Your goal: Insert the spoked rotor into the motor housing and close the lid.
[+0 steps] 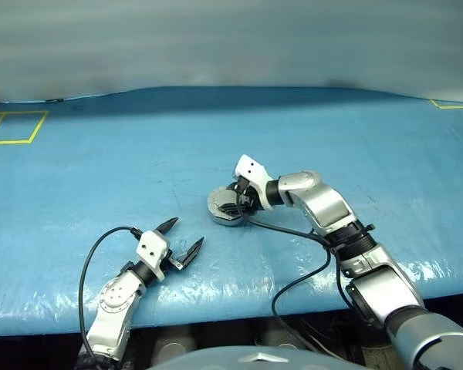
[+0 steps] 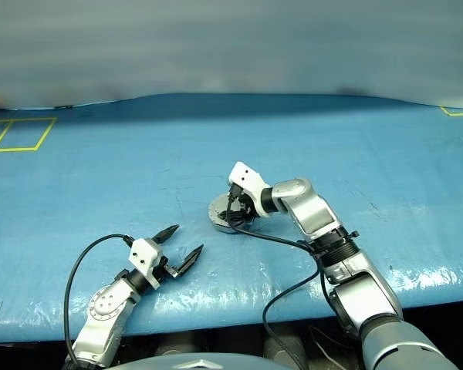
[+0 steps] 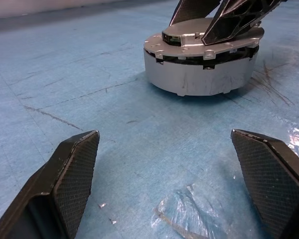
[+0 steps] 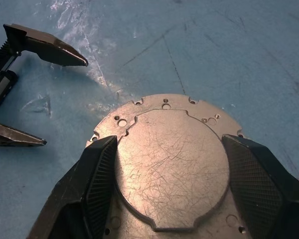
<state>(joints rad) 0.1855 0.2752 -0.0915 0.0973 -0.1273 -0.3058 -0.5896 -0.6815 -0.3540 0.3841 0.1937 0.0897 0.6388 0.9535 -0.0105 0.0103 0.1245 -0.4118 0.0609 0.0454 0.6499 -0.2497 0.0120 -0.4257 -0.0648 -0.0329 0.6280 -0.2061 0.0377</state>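
blue sheeting covers the table (image 1: 100, 169), and the housing (image 3: 199, 82) sits on it as a closed silver puck — lid (image 4: 172, 159) down flat on top, a dark seam showing round the wall. the rotor is presumably inside; i cannot see it. the right gripper (image 4: 169, 184) is over the housing, its fingers (image 4: 97, 174) spread across the lid's face and resting at the lid's edges, clamped on nothing that i can make out. the left gripper (image 1: 179, 243) hovers low over the table near the housing, on the robot's side of it, jaws wide apart and empty.

risks, as i judge them: if the lid is not fully seated, lifting away could leave it ajar — and a sideways drag by the fingers could slide the loose housing across the slick sheet, since nothing braces it.
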